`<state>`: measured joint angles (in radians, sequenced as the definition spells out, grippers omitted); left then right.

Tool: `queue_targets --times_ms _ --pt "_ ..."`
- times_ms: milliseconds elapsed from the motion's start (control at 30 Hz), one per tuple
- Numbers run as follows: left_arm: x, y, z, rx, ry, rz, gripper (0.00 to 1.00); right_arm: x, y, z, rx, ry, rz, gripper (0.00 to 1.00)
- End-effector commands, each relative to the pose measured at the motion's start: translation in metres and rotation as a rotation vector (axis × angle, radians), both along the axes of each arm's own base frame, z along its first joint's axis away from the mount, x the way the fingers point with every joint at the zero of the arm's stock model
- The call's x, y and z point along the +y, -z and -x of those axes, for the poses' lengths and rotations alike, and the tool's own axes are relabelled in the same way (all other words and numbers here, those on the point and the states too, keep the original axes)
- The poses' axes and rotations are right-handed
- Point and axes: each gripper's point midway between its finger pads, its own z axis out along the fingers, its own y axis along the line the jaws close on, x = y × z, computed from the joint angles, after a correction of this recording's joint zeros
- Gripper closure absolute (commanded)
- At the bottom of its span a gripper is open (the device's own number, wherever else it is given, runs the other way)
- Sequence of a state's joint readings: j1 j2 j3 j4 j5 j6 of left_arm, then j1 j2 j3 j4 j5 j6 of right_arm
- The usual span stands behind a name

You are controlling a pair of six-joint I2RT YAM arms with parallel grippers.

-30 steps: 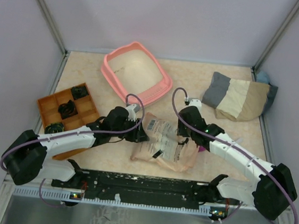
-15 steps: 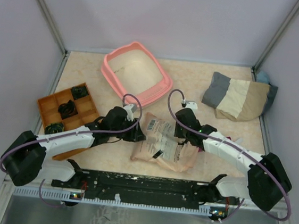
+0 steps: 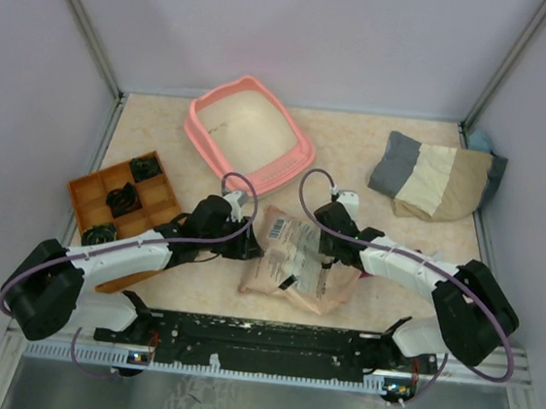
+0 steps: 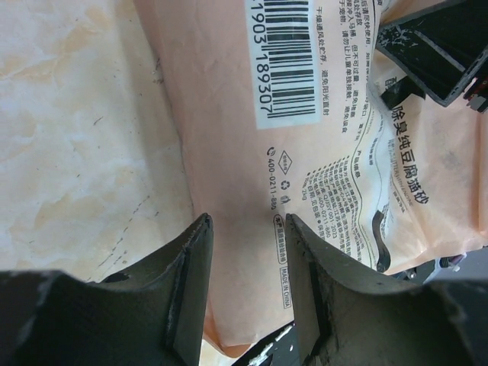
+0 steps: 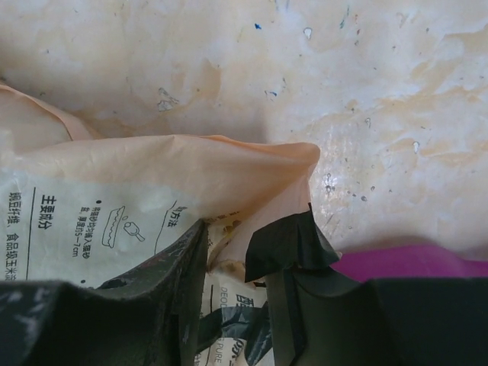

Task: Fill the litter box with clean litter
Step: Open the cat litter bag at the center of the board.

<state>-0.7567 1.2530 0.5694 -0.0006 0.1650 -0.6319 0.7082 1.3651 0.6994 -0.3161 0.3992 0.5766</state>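
Beige tabletop (image 3: 356, 155), litter box (image 3: 199, 130), bag (image 3: 296, 266), scoop (image 5: 412, 263) mostly hidden

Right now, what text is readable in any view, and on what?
"1903189307": under the barcode on the paper bag, start cut off.
"400-021…": same bag.
"MADE IN CHINA": same bag.
"除臭纯豆腐猫砂": same bag.
"主要成分": same bag, right wrist view.
Remaining small print: too small to read.

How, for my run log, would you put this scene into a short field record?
litter box: at the back, looks empty
paper bag: lying flat between the two grippers
left gripper: jaws apart over the bag's edge
right gripper: straddles a bag corner, grip unclear
scoop: magenta, beside the right gripper
clean litter: none visible
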Motion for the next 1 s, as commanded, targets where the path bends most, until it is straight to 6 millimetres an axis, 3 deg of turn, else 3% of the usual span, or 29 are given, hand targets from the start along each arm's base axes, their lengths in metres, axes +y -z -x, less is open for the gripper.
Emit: queue_targets --times_ms 0,100,200,400,500,667,867,967 --pt "0.004 0.002 0.000 0.007 -0.019 -0.010 0.51 0.009 0.001 -0.011 -0.048 -0.008 -0.094 0.64" --pt "0.007 0.002 -0.001 0.007 -0.024 -0.027 0.51 0.015 -0.005 -0.011 -0.066 -0.033 -0.155 0.74" --pt "0.015 -0.008 -0.009 -0.040 -0.044 -0.069 0.51 0.017 -0.021 -0.012 -0.109 -0.059 -0.190 0.99" --pt "0.017 -0.052 -0.013 -0.167 0.005 -0.084 0.50 0.023 -0.062 -0.005 -0.172 -0.122 -0.276 1.00" --pt "0.008 -0.057 -0.003 -0.158 0.045 -0.066 0.48 0.036 -0.079 0.005 -0.176 -0.183 -0.370 1.00" --pt "0.014 -0.046 -0.003 -0.141 0.028 -0.104 0.45 0.061 -0.104 0.017 -0.152 -0.267 -0.600 1.00" --pt "0.021 -0.028 -0.010 -0.108 -0.012 -0.163 0.41 0.056 -0.142 0.008 -0.201 -0.262 -0.728 1.00" --pt "0.019 -0.025 -0.014 -0.080 -0.013 -0.140 0.40 0.062 -0.151 0.012 -0.187 -0.305 -0.790 1.00"
